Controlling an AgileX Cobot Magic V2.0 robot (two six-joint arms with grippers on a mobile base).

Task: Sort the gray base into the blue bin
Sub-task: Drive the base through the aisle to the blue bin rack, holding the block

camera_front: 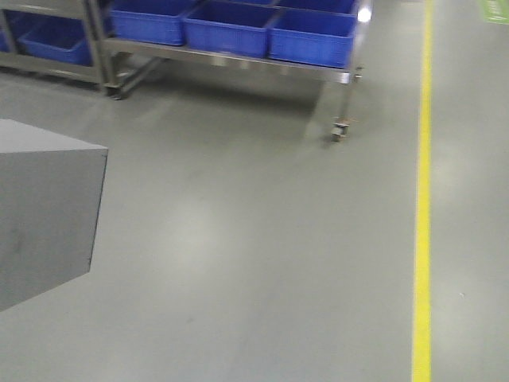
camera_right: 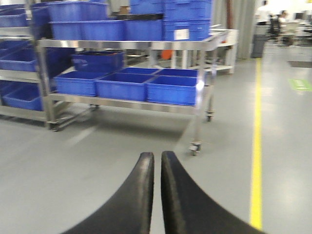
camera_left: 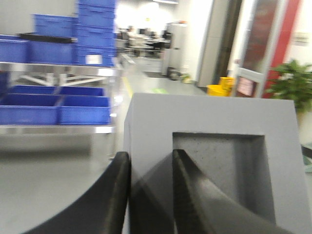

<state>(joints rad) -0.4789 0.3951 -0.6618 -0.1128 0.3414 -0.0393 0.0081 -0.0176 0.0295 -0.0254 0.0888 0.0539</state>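
Gray base [camera_left: 214, 122] — gripped in the left claw [camera_left: 150, 156], whose two fingers pinch the wall beside its square recess; it hangs above the floor [camera_front: 262, 263]. Right claw [camera_right: 157, 156]: clenched on nothing, fingers almost touching. Ahead, the blue bin [camera_front: 310, 36] sits in a row of like bins on the steel table [camera_front: 238, 60] — well apart from the base.

Bins [camera_front: 231, 28] on rack [camera_front: 238, 62], left of floor line [camera_front: 421, 199]

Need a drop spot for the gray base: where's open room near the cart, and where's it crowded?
Open: the lower-shelf blue bins, nothing visible inside, and the floor between cart and yellow line. Crowded: top shelf, loaded with stacked bins.
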